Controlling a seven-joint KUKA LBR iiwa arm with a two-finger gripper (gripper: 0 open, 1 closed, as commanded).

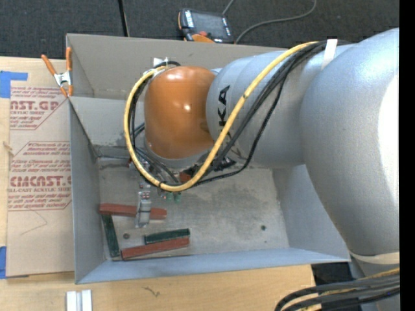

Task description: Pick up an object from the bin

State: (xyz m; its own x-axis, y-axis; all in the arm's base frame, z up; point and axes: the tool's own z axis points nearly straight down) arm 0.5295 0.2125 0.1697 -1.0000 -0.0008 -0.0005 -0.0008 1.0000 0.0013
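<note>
Down near the left front corner of the grey metal bin (pixel 194 264), the gripper (pixel 143 214) stands across a flat reddish-brown bar (pixel 118 208), right of its middle. The bar's long axis runs left and right from the gripper. Whether the gripper is apart or together cannot be told.

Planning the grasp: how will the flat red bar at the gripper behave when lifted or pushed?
The red bar looks thin, straight and flat: probably stiff and light. Lying flat at the gripper, it shouldn't roll, though it may slide.
</note>
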